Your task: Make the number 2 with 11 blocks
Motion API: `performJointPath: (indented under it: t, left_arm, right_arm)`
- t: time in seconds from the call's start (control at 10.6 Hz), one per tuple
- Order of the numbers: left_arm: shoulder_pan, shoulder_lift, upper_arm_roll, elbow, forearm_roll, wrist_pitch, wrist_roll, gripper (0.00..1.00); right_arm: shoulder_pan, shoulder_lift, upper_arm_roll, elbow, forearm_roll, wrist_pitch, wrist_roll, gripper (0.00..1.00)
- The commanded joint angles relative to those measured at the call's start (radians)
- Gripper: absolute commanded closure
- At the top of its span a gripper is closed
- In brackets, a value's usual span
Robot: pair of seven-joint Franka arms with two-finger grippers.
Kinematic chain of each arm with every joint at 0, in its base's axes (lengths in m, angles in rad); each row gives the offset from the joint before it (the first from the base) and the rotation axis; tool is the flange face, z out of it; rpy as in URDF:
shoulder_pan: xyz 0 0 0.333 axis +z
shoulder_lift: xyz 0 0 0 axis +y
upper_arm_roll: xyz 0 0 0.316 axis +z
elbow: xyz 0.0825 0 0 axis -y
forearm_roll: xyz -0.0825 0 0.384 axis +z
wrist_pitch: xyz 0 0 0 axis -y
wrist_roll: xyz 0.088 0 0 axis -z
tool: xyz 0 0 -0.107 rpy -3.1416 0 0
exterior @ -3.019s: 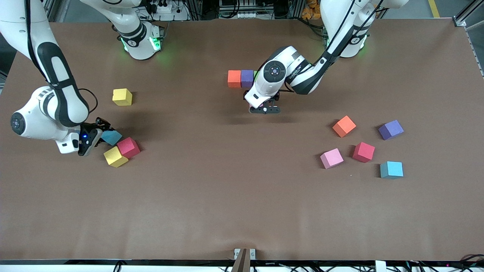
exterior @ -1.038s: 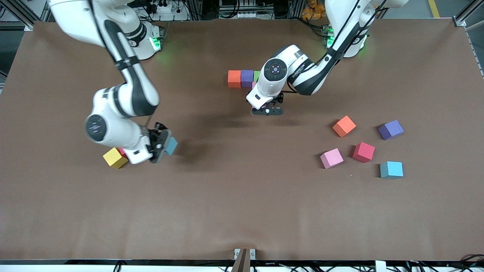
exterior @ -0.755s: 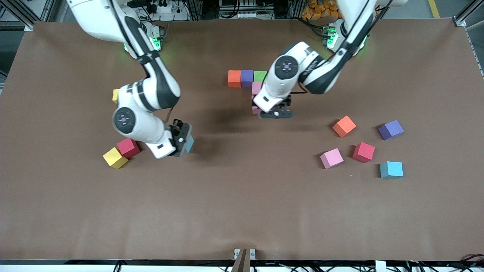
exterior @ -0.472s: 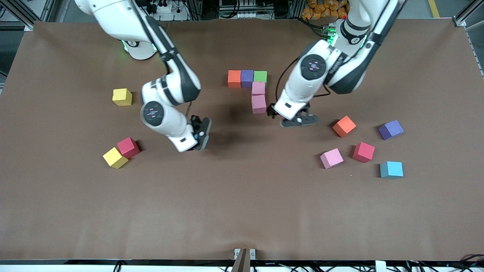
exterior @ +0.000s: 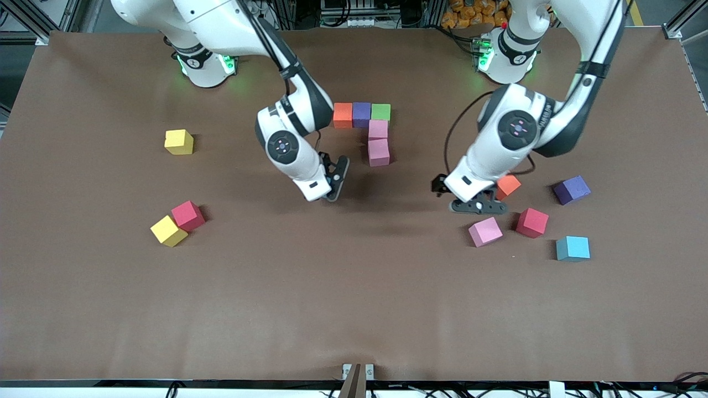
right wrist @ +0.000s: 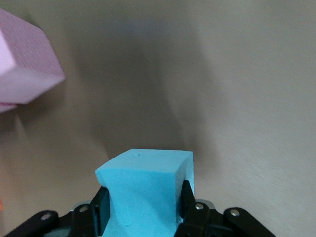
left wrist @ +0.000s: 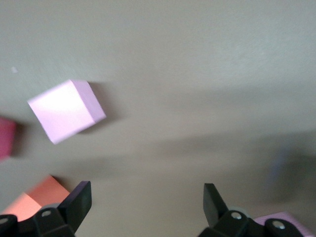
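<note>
Five blocks form part of the number 2: an orange, purple and green row, with two pink blocks in a column under the green one. My right gripper is shut on a light blue block and holds it over the table beside the lower pink block. My left gripper is open and empty. It hangs over the table between a loose orange block and a loose pink block, which also shows in the left wrist view.
Toward the left arm's end lie a purple, a red and a light blue block. Toward the right arm's end lie a yellow block, a red block and another yellow one touching it.
My right gripper has carried the light blue block from the red and yellow pair toward the figure. My left gripper has left a second pink block at the figure and moved to the loose blocks.
</note>
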Motion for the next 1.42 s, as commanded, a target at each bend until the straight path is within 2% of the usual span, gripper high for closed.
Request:
performJointPath:
  t: [0.0, 0.19, 0.28, 0.47, 0.66, 0.94, 1.13, 1.32]
  left_arm:
    - [-0.001, 0.043, 0.05, 0.029, 0.133, 0.037, 0.187, 0.0]
    - [0.005, 0.101, 0.07, 0.029, 0.158, 0.094, 0.206, 0.0]
    - [0.011, 0.118, 0.096, 0.029, 0.214, 0.123, 0.215, 0.0]
    - [0.013, 0.136, 0.098, 0.03, 0.305, 0.155, 0.273, 0.0]
    - [0.014, 0.152, 0.107, 0.029, 0.311, 0.166, 0.322, 0.0]
    - [0.034, 0.169, 0.136, 0.014, 0.299, 0.241, 0.5, 0.0]
    - [0.037, 0.176, 0.135, 0.014, 0.291, 0.241, 0.507, 0.0]
    - [0.036, 0.176, 0.133, 0.0, 0.214, 0.241, 0.516, 0.0]
  right_arm:
    - [0.067, -0.001, -0.009, 0.002, 0.026, 0.018, 0.06, 0.8]
    - [0.117, 0.022, -0.009, 0.0, 0.026, 0.058, 0.078, 0.8]
    - [0.131, 0.034, -0.009, 0.0, 0.029, 0.075, 0.083, 0.8]
    - [0.156, 0.042, -0.009, 0.003, 0.026, 0.092, 0.081, 0.8]
    - [0.186, 0.057, -0.009, 0.008, 0.025, 0.098, 0.067, 0.8]
    - [0.228, 0.077, -0.009, 0.009, 0.026, 0.118, 0.069, 0.8]
    - [0.237, 0.083, -0.007, 0.009, 0.029, 0.116, 0.07, 0.8]
    - [0.237, 0.085, -0.007, 0.008, 0.031, 0.116, 0.072, 0.8]
